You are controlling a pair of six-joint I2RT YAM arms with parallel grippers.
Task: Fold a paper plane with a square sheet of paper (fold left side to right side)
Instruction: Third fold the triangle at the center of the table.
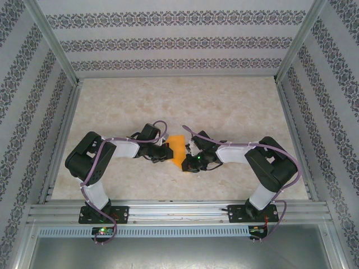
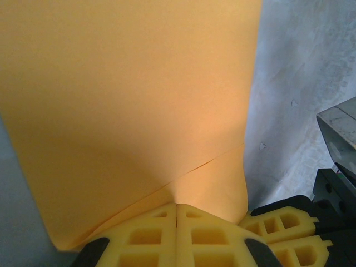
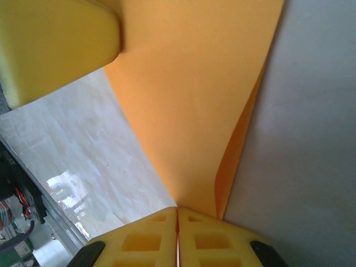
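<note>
The square sheet of paper (image 1: 178,149) is bright orange and sits mid-table between both grippers, with one layer folded over another. My left gripper (image 1: 166,154) is shut on its left edge. In the left wrist view the sheet (image 2: 128,105) rises from the closed yellow fingertips of my left gripper (image 2: 177,204), and a folded edge runs diagonally just above them. My right gripper (image 1: 190,157) is shut on the sheet's right side. In the right wrist view the paper (image 3: 194,105) narrows into the closed right gripper (image 3: 177,208), with a flap standing up on the right.
The pale marbled tabletop (image 1: 224,106) stretches behind and to both sides. Patterned walls (image 1: 168,42) enclose it, and an aluminium rail (image 1: 179,213) runs along the near edge. The right gripper's yellow fingers (image 2: 283,228) show at the lower right of the left wrist view.
</note>
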